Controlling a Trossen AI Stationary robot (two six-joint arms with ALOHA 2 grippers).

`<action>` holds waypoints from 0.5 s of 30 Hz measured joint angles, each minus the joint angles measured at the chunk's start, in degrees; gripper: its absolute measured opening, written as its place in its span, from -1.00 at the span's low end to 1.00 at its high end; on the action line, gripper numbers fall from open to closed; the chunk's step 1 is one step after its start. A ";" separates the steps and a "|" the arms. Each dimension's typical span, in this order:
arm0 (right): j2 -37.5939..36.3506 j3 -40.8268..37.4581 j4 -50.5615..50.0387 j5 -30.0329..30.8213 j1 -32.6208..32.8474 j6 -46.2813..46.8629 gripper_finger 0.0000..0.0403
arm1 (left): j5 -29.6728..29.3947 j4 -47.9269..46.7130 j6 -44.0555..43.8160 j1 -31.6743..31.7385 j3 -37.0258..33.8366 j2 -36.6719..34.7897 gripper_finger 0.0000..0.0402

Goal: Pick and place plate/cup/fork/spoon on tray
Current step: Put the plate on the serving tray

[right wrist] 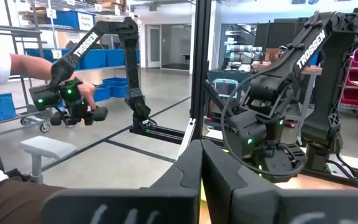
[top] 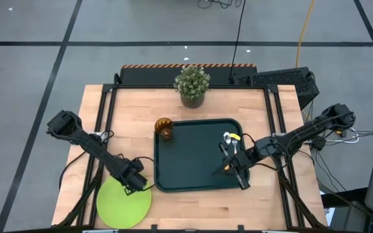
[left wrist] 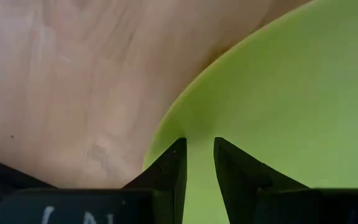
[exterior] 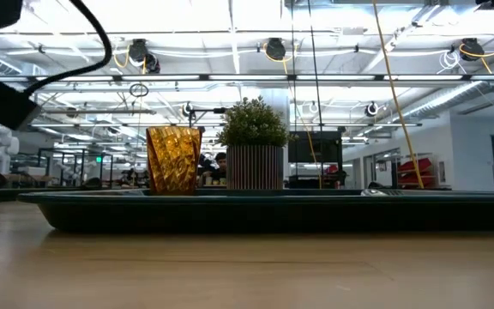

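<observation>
The lime-green plate (top: 123,202) lies flat on the wooden table at the near left, beside the dark tray (top: 193,175). My left gripper (top: 136,183) points down over the plate's far right rim (left wrist: 185,118). It is open by a narrow gap, and both fingers stand just inside that rim. The amber cup (top: 164,128) stands upright at the tray's far left corner (exterior: 173,160). Silver cutlery with a yellow handle (top: 230,138) lies on the tray's right part; spoon or fork, I cannot tell. My right gripper (right wrist: 201,168) is shut on nothing and held level above the tray's right side (top: 230,167).
A potted green plant (top: 192,85) stands at the table's far edge behind the tray (exterior: 254,146). Black frame rails run along the table's left and right sides. In the right wrist view a person's hand (right wrist: 82,93) holds a control handle in the room beyond.
</observation>
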 joint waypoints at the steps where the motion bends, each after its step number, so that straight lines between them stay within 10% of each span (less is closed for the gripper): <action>1: 0.00 0.00 -0.02 0.00 0.00 0.00 -1.00 | -0.31 -0.07 0.26 0.16 -0.05 0.00 -0.58; 15: 0.00 0.02 -1.01 0.04 0.00 0.44 -1.00 | -7.29 -0.38 6.00 5.70 -0.05 0.01 -0.58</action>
